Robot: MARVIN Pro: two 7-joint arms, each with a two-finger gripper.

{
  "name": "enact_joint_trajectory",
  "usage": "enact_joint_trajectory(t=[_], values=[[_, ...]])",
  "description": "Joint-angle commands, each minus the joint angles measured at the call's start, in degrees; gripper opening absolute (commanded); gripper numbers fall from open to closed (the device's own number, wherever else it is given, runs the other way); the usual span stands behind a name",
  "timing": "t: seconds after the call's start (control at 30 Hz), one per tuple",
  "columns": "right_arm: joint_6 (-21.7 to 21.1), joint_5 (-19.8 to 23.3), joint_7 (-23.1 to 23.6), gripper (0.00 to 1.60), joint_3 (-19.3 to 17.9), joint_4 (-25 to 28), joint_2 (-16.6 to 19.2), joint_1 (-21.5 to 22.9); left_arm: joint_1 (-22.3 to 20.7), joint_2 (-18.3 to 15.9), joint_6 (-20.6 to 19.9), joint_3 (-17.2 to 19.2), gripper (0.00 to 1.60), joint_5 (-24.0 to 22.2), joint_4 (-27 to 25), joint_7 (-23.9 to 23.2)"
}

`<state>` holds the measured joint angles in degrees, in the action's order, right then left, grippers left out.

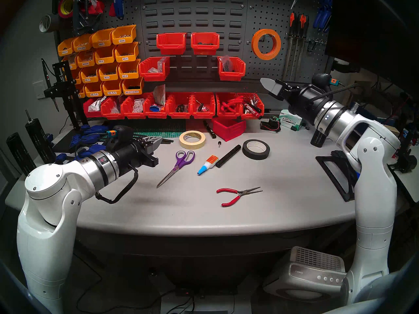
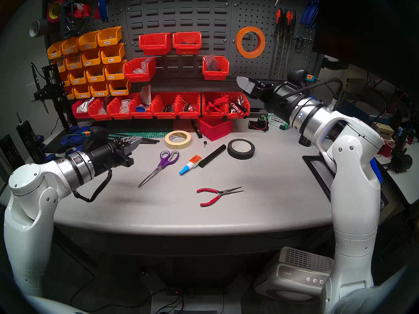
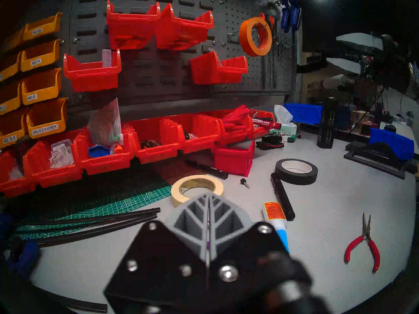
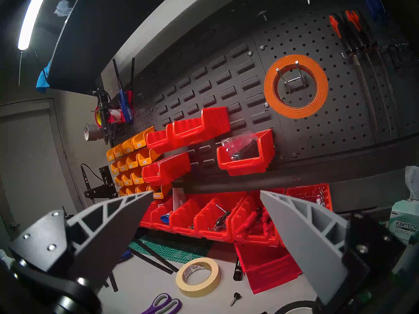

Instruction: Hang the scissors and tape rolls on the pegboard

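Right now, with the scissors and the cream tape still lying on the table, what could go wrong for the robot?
1. The left pincer is shut; it probably cannot pick up the scissors until it opens.
2. The glue bottle lies close beside the scissors, so a grab might bump it.
3. The orange tape roll already hangs on a pegboard hook; hanging the cream tape roll nearby could knock it off.

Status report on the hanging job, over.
Left tool shut, empty; right tool open, empty. Orange roll hung on pegboard hook. Cream roll and scissors on table. Nothing blocking either.
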<state>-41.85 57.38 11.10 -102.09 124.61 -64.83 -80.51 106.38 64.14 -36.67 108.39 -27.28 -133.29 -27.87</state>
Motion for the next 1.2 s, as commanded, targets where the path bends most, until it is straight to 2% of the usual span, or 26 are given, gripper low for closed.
enact_joint_trajectory(t=[0.0, 0.03, 0.07, 0.1, 0.37, 0.57, 0.83, 0.9, 0.93, 1.17], values=[[0.95, -0.09, 0.08, 1.60, -0.20, 1.05, -0.04, 1.96, 3.16, -3.61, -2.52, 2.08, 0.13, -1.24, -1.49, -4.73], [0.97, -0.11, 0.08, 1.60, -0.20, 1.07, -0.02, 1.94, 3.57, -4.12, -3.69, 2.18, 0.30, -1.30, -1.28, -5.25], [0.98, -0.11, 0.06, 1.60, -0.20, 1.09, -0.03, 1.92, 3.83, -3.71, -3.75, 2.21, 0.99, -1.28, -1.03, -5.13], [0.95, -0.12, -0.05, 1.60, -0.23, 1.15, -0.06, 1.86, 4.11, -4.58, -3.02, 2.09, 1.60, -0.62, -0.66, -6.00], [0.95, 0.12, -0.01, 1.60, -0.93, 1.70, -0.07, 1.26, 1.58, -4.37, -2.61, 0.01, 1.60, 0.56, 1.69, -5.13], [1.00, 0.26, 0.28, 1.60, -1.38, 1.79, 0.09, 0.95, 1.33, -6.50, -0.76, -2.55, 1.60, 3.01, 4.08, -6.06], [0.56, 0.58, 0.25, 1.60, -2.15, 2.51, 0.12, 0.46, 0.13, -8.03, -1.04, -4.23, 1.60, 3.94, 6.99, -7.81], [0.54, 0.63, 0.25, 1.60, -2.24, 2.57, 0.11, 0.37, -0.91, -7.59, -2.17, -4.54, 1.60, 3.46, 7.60, -7.86], [0.54, 0.63, 0.30, 1.60, -2.27, 2.58, 0.15, 0.35, -1.32, -8.41, -1.83, -4.99, 1.60, 3.70, 7.95, -8.59], [0.53, 0.76, 0.41, 1.60, -2.40, 2.72, 0.21, 0.35, -4.37, -8.52, -0.11, -7.90, 1.60, 5.29, 10.46, -8.07]])
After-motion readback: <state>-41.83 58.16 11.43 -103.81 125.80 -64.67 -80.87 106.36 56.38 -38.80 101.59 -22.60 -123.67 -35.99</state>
